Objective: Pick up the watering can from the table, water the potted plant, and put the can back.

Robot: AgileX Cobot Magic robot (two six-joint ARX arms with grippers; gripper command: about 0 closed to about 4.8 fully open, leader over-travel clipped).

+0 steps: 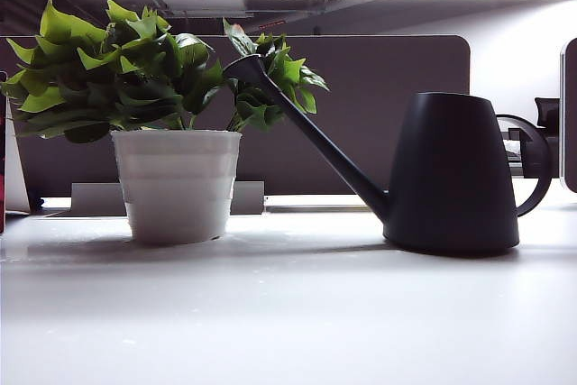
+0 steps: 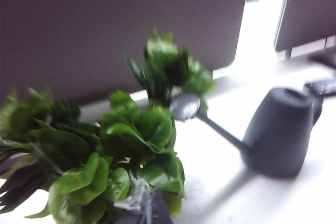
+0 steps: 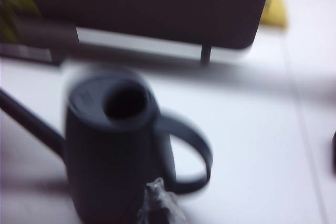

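Note:
The dark grey watering can (image 1: 451, 178) stands upright on the white table (image 1: 288, 313), its long spout reaching up into the leaves of the potted plant (image 1: 176, 187) in a white ribbed pot. Neither gripper shows in the exterior view. In the left wrist view my left gripper (image 2: 146, 207) hovers back in front of the green leaves of the potted plant (image 2: 131, 145), fingers together, with the watering can (image 2: 278, 132) farther off. My right gripper (image 3: 157, 203) is shut and empty, back in front of the watering can (image 3: 113, 150). Both wrist views are blurred.
A dark grey partition (image 1: 361, 114) runs along the back of the table, its foot (image 3: 206, 53) standing behind the can. A second dark panel (image 1: 570, 114) rises at the right edge. Something yellow (image 3: 275, 3) lies beyond the partition.

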